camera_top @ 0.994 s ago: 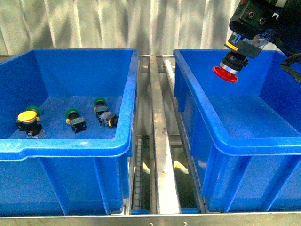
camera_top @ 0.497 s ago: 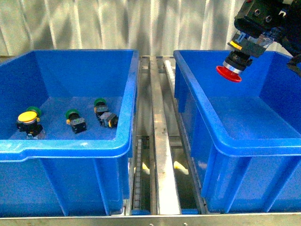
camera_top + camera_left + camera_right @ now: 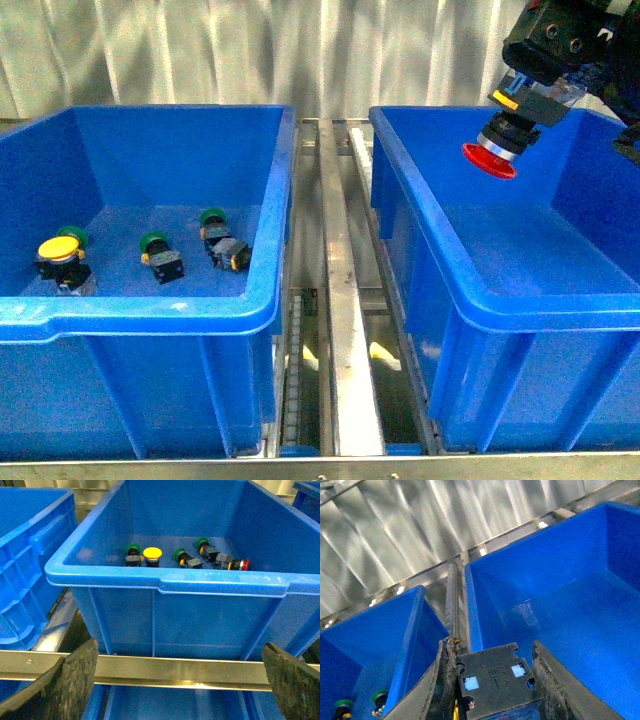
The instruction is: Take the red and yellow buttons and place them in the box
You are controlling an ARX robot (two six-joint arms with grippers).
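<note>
The chief risk was judged to lie in the release. The red button (image 3: pixel 489 160) was held clenched in the right gripper (image 3: pixel 527 97) well above the floor of the right box (image 3: pixel 425 215), with its cap tilted downward. If it were let go from that height, it might be expected to bounce or roll on its round cap (though the tall walls would probably contain it). A slip was also thought possible, since only the dark body was seen pinched between the fingers (image 3: pixel 551 680) in the right wrist view. A second hazard was judged to await the yellow button (image 3: pixel 57 247). It was found in the left box (image 3: pixel 150 312), near the left wall, with a green-capped switch (image 3: pixel 73 235) just behind it and seemingly touching, so the wrong part could be caught along with it. The left gripper (image 3: pixel 179 650) was seen spread wide, holding nothing, outside that box. Nothing was shown on the floor of the right box. In the left box were counted the yellow button, three green-capped switches and a dark switch (image 3: pixel 231 564) laid on its side. A red tip was visible on it in the left wrist view, but whether it was a second red button could not be told.
</note>
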